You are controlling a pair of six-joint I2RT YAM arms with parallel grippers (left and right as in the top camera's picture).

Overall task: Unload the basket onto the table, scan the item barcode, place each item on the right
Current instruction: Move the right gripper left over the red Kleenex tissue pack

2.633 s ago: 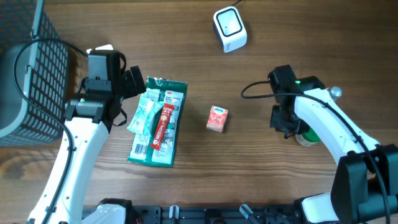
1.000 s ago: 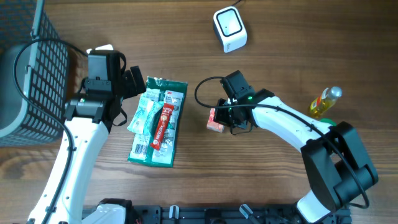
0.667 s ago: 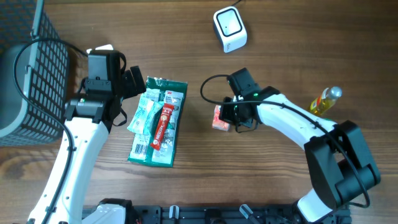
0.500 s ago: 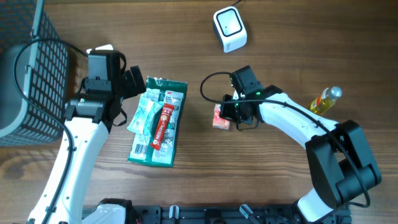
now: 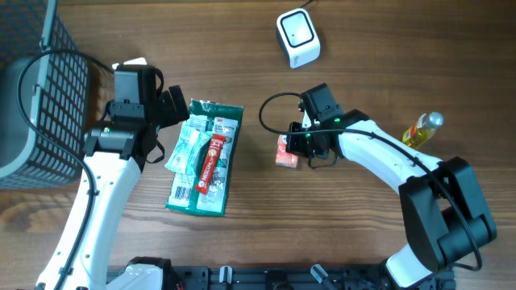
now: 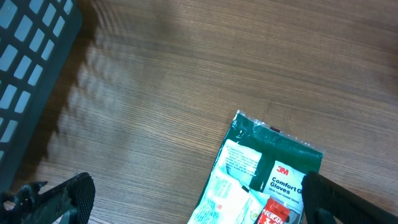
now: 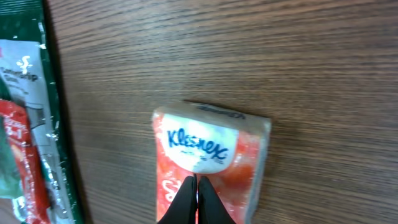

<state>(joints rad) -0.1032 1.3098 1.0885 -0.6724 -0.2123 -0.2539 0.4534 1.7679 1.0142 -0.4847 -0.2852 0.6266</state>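
Note:
The item, a small red and white Kleenex tissue pack (image 5: 283, 152), lies flat on the wooden table's middle. In the right wrist view the pack (image 7: 211, 146) fills the centre. My right gripper (image 7: 196, 182) is shut, its two black fingertips pressed together and resting on the pack's top face; whether any wrapper is pinched between them does not show. From above, the right gripper (image 5: 301, 146) sits at the pack's right edge. The white barcode scanner (image 5: 298, 37) stands at the table's far edge. My left gripper (image 6: 199, 202) hangs open over the table to the left, holding nothing.
A green 3M gloves packet (image 5: 206, 157) with smaller sachets on it lies left of the tissue pack, below my left gripper (image 5: 179, 109). A dark wire basket (image 5: 40, 97) fills the far left. A yellow bottle (image 5: 421, 133) lies at the right.
My right arm swung in from the right side to the tissue pack, and the pack has shifted slightly right and up with it. The left arm has not moved.

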